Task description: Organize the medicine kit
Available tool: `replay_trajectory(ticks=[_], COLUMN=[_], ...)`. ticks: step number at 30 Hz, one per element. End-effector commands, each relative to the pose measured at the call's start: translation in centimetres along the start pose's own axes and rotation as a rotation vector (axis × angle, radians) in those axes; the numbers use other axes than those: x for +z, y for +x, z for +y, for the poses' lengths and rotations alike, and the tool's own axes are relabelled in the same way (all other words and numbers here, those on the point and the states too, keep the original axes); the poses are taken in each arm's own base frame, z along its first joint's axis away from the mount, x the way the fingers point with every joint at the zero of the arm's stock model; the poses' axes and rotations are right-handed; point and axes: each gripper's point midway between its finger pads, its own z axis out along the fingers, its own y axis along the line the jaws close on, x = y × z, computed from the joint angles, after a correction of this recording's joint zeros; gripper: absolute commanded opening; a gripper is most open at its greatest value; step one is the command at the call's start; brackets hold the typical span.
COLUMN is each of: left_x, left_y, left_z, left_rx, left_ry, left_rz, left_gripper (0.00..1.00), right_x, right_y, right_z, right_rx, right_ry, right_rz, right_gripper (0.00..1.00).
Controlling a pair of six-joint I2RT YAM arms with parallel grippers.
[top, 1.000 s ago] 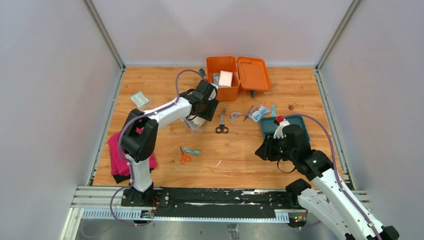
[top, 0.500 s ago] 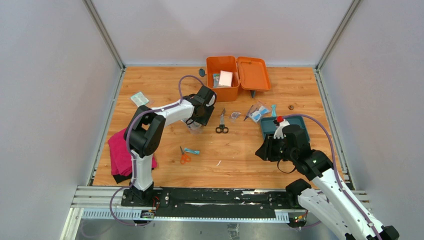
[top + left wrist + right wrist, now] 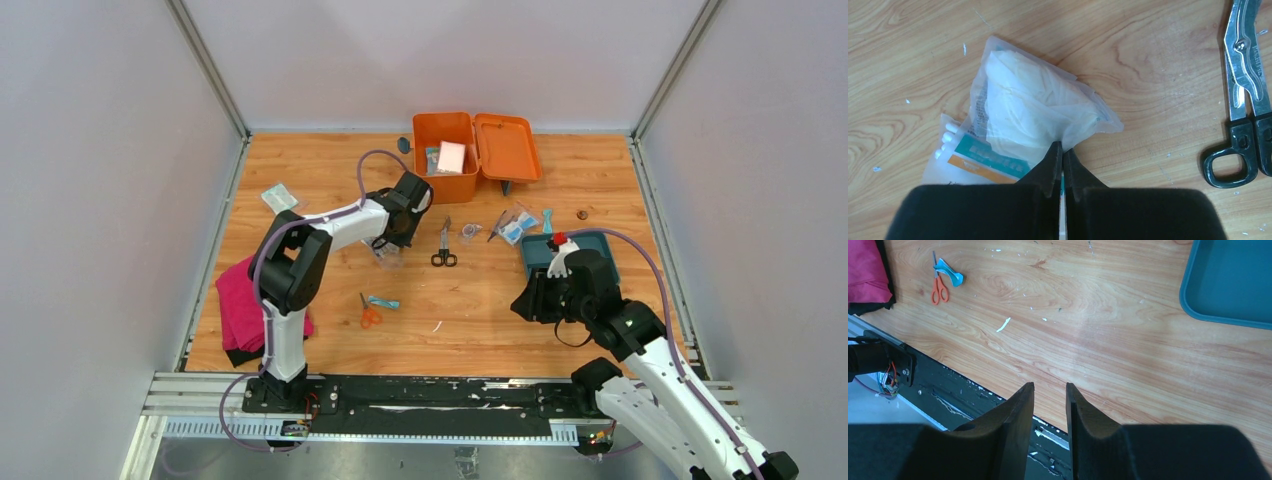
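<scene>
The left gripper (image 3: 1062, 148) is down on the table (image 3: 320, 170), in front of the orange kit. Its fingers are pressed together on the near edge of a clear plastic bag (image 3: 1033, 105) with something white and crumpled inside. The bag lies flat on the wood, partly over a flat packet with a teal and orange label (image 3: 975, 161). Just to the right of the bag are black-handled scissors (image 3: 1243, 100), lying closed, with the blades pointing away from the arm.

The medicine kit (image 3: 455, 188) stands at the far middle of the table. Its lid (image 3: 507, 148) is thrown open and lies flat to the right. A pale pink box (image 3: 451, 157) sits inside it.

The right gripper (image 3: 1049, 390) hangs above bare wood near the front edge. Its fingers are a little apart, with nothing between them. The teal tray (image 3: 1233, 285) is just beyond it on the right.

Orange-handled scissors (image 3: 938, 287) lie towards the left front, with a small teal packet (image 3: 950, 271) touching them. A magenta cloth (image 3: 240, 310) is bunched by the left arm's base. Some small packets (image 3: 515, 228) lie scattered between the kit and the tray.
</scene>
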Motion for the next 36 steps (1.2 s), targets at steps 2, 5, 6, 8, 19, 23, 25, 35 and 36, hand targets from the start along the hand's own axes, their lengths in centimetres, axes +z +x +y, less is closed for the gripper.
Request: replay_trajectory(ticks=[2,5,6,8,19,23,25,35,36], left_x=[-3.4,-6.3,-7.1,-9.4,-15.0,-13.5,-13.2,-7.4,-6.7], left_y=[-2.7,-5.1,-6.0,-8.0,-19.3,-22.7,-24.1,-27.7,-27.5], left_z=[0.5,0.8,0.8,0.7,0.4,-0.5,-1.1,-2.6,-2.8], left_rx=[-0.033,-0.056,-0.065,-0.085,-0.125,-0.123,-0.120,-0.105,-0.109], left_ry=[-0.005,0.012,0.020,0.047,0.091,0.114,0.133,0.175,0.190], left_rz=[-0.076,-0.149,-0.173,-0.233,-0.467,-0.506,-0.529,-0.602,-0.591], left_gripper=[0.00,0.00,0.00,0.00,0.00,0.00,0.00,0.10,0.17], right_x=[0.0,-0.1,-0.1,-0.2,-0.4,-0.3,-0.3,-0.1,0.0], right_y=[0.7,0.6,0.6,0.5,0.6,0.8,0.9,1.1,1.1], right_z=[-0.6,-0.6,-0.6,-0.6,-0.8,-0.9,-0.9,-1.0,-1.0], right_rx=[0.013,0.013,0.012,0.011,0.008,0.011,0.010,0.010,0.010], right_ry=[0.025,0.025,0.026,0.027,0.038,0.040,0.039,0.044,0.045], right_rz=[0.017,0.016,0.014,0.013,0.014,0.019,0.020,0.034,0.035], right_gripper=[0.35,0.35,0.35,0.35,0.35,0.36,0.36,0.36,0.36])
